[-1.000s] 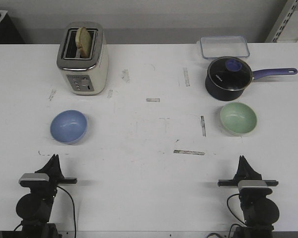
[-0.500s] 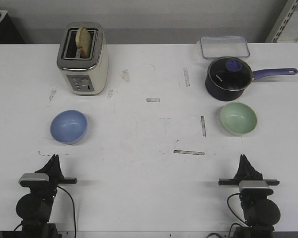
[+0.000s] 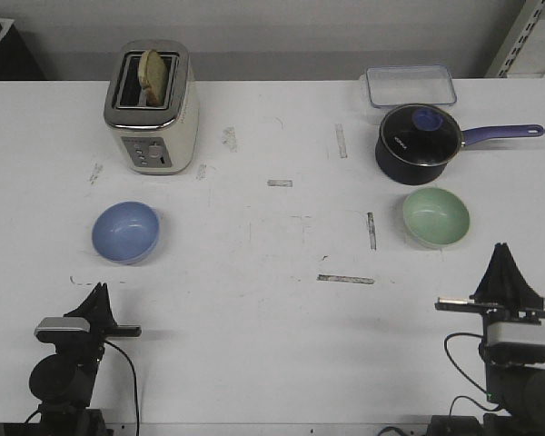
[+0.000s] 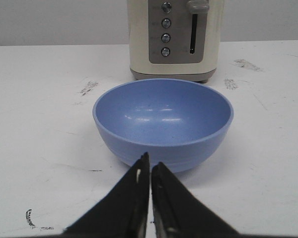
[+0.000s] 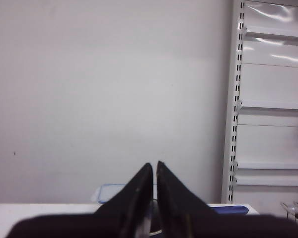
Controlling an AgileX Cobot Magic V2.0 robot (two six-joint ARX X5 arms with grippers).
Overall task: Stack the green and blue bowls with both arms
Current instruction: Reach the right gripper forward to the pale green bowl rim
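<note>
The blue bowl [image 3: 125, 232] sits upright on the left of the white table, in front of the toaster. It is in the middle of the left wrist view [image 4: 163, 122]. My left gripper [image 3: 98, 292] is shut and empty, just short of the bowl's near side [image 4: 150, 163]. The green bowl [image 3: 436, 217] sits upright on the right, in front of the navy saucepan. My right gripper [image 3: 502, 252] is shut and empty, raised near the table's front right, to the right of the green bowl. In the right wrist view [image 5: 155, 166] the green bowl is hidden.
A cream toaster [image 3: 152, 106] with bread stands at the back left. A navy saucepan [image 3: 419, 138] with a glass lid and a clear lidded box [image 3: 410, 86] stand at the back right. A shelf rack [image 5: 270, 99] stands beyond the table at the right.
My right arm has risen and shifted to the right, so its gripper stands higher and closer to the green bowl's right side. The left arm and both bowls have not moved.
</note>
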